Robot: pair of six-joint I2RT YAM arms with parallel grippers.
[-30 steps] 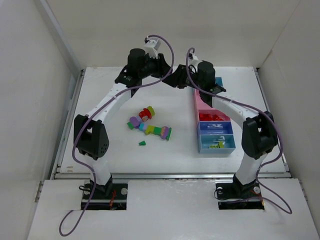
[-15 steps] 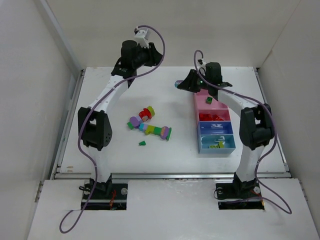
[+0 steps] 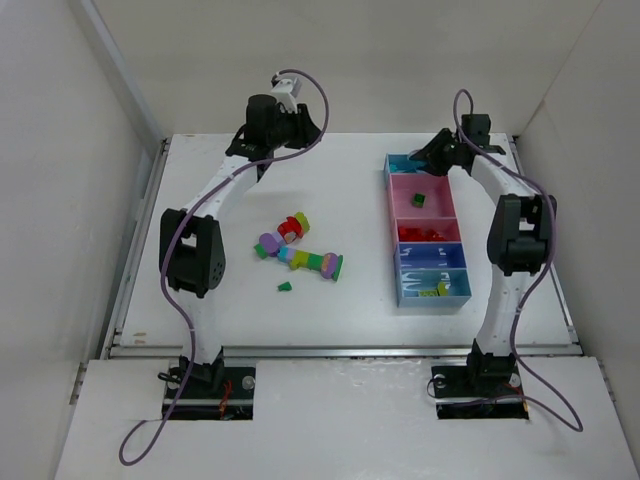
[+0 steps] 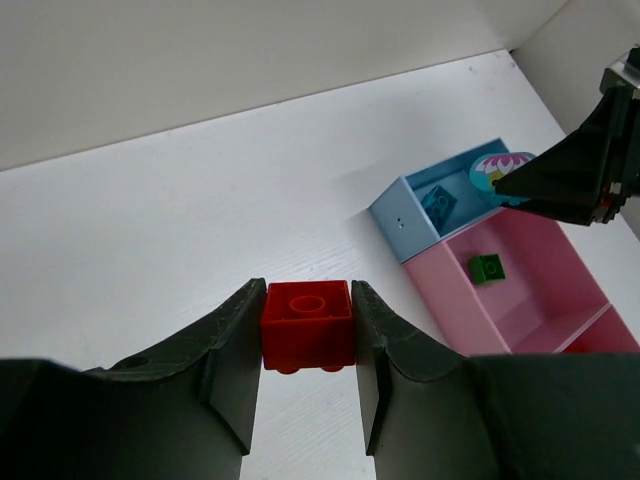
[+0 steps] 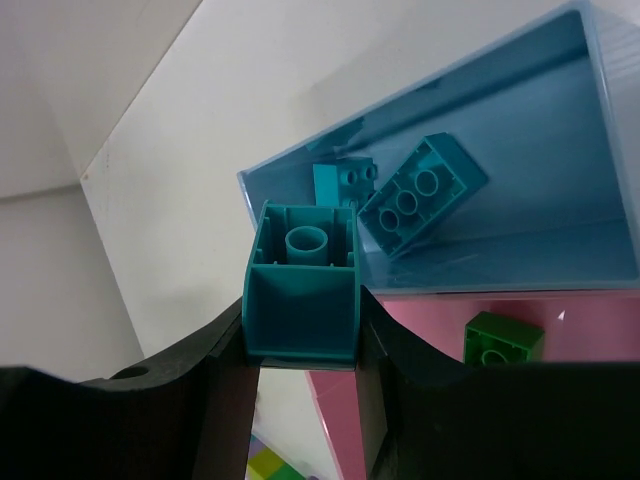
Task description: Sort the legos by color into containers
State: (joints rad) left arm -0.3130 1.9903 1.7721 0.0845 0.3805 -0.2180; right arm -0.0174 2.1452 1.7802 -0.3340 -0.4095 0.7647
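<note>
My left gripper is shut on a red lego, held above the bare far table, left of the containers. Over the far light blue bin, my right gripper is shut on a teal lego. That bin holds two teal legos. A green lego lies in the adjoining pink bin. From above, the left gripper is at the far middle and the right gripper at the strip's far end. A loose pile of legos lies mid-table.
A single small green brick lies nearer than the pile. Red bricks fill the second pink bin and yellow-green ones the nearest light blue bin. White walls enclose the table on the left, right and far sides.
The two grippers were together at the far middle; they have parted. The left went left with the red lego, and the right swung right to the far light blue bin with the teal lego.
</note>
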